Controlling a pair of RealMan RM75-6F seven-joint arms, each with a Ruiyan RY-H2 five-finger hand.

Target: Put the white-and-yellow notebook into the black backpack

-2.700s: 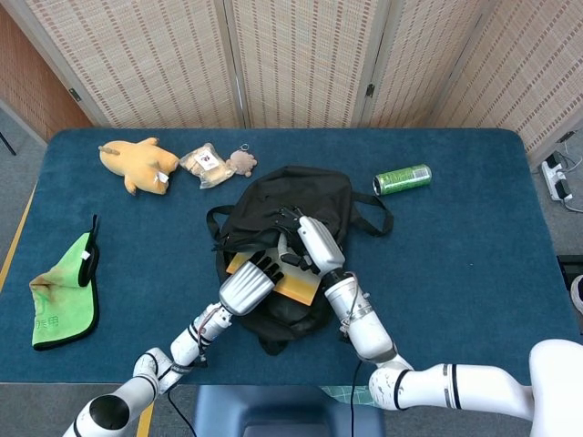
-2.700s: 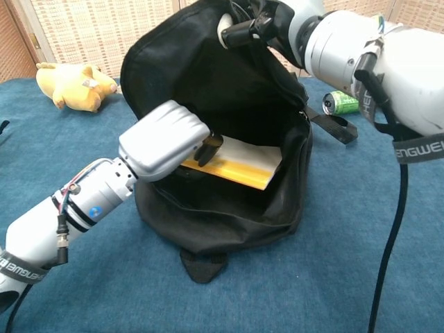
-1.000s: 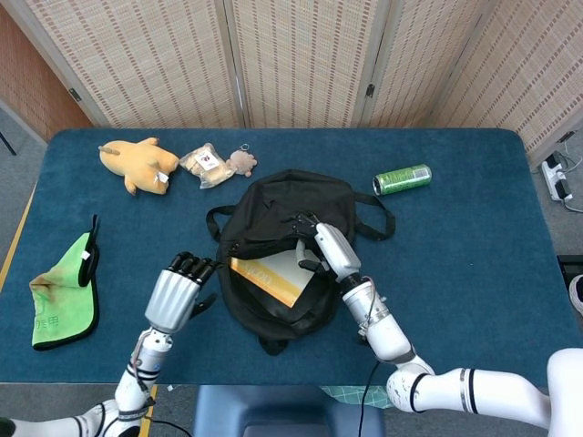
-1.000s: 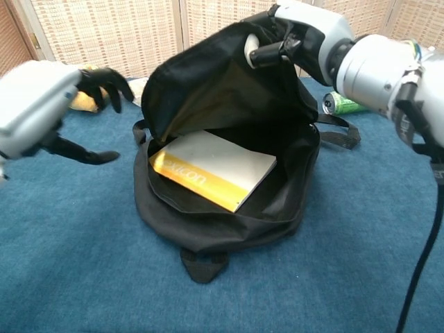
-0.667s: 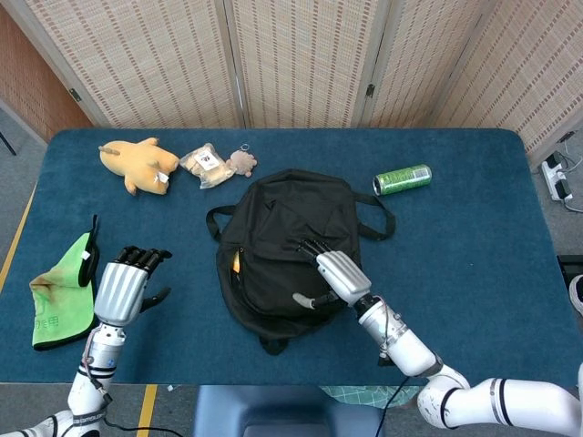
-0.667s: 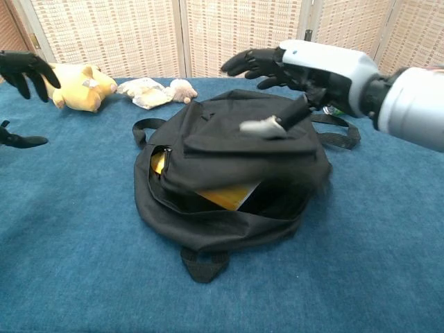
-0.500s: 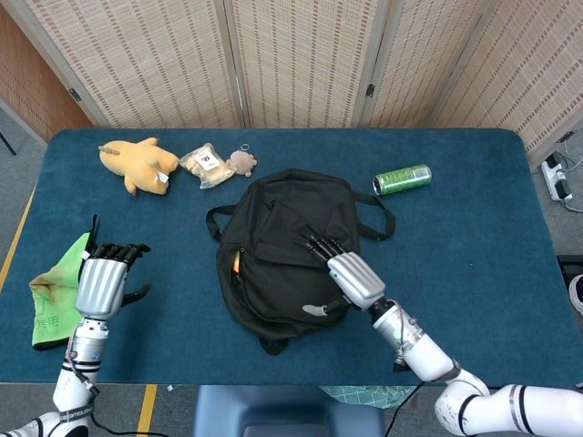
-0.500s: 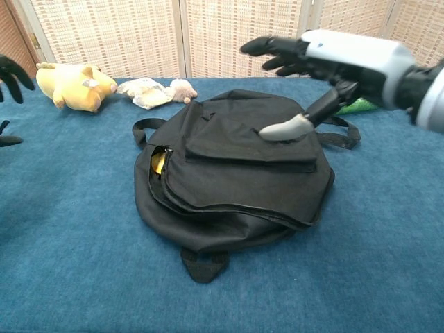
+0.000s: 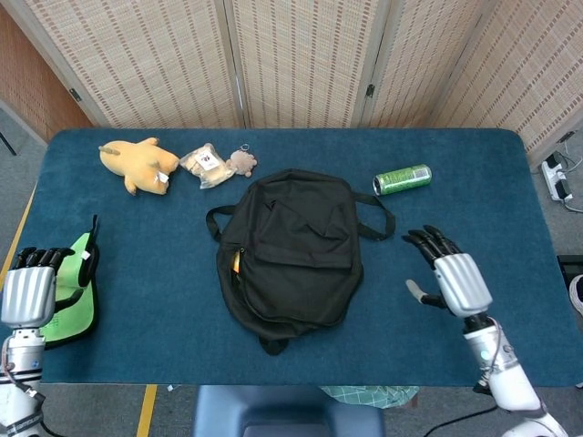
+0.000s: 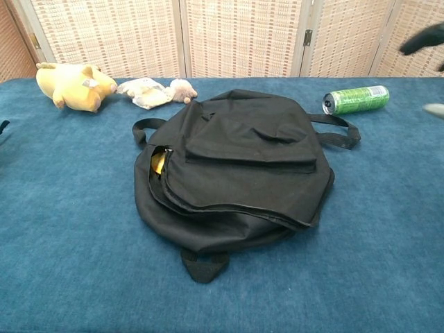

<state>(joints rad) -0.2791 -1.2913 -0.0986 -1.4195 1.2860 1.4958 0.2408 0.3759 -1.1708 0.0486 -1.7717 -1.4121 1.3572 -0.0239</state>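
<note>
Counter (image 9: pixel 164 273): blue cloth top, carries everything below.
Backpack (image 9: pixel 290 255): black, flat at centre, flap down; zip gapes a little on its left edge.
Notebook (image 10: pixel 159 163): inside the backpack, only a yellow sliver showing through the zip gap.
Left hand (image 9: pixel 25 291): at the counter's left edge, over the green cloth, holding nothing; whether its fingers are spread or curled, cannot tell.
Right hand (image 9: pixel 453 278): right of the backpack, well apart from it, fingers spread, released.
Green cloth (image 9: pixel 68 305): left edge, partly under the left hand.
Plush toy (image 9: pixel 138 166): yellow, far left.
Can (image 9: pixel 402 179): green, on its side, beyond the backpack's right strap.
Small packet (image 9: pixel 206 166) and keyring bear (image 9: pixel 241 162): just beside the plush.
</note>
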